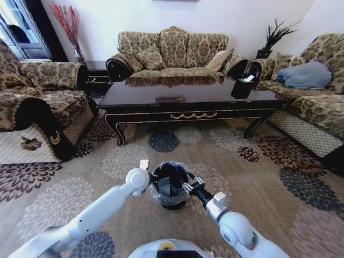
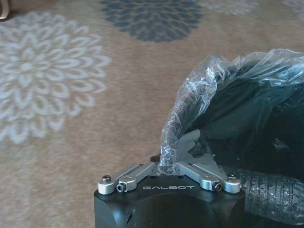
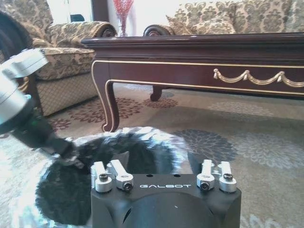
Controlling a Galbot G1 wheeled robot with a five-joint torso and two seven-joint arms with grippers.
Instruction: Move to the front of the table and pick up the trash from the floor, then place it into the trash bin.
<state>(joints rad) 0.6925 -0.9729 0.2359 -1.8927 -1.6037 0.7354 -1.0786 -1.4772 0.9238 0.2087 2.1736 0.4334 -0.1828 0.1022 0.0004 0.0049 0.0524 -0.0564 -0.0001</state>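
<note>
Left hand is pinched together on the crinkled plastic liner at the near rim of the trash bin, which stands on the floor just ahead of the robot, well short of the coffee table. Right hand reaches over the opposite rim; its fingers are parted. Both arms angle inward, meeting at the bin. Likely light and easily tipped, the bin has a thin, slippery liner; the stiff rim beneath seems the surer hold.
</note>
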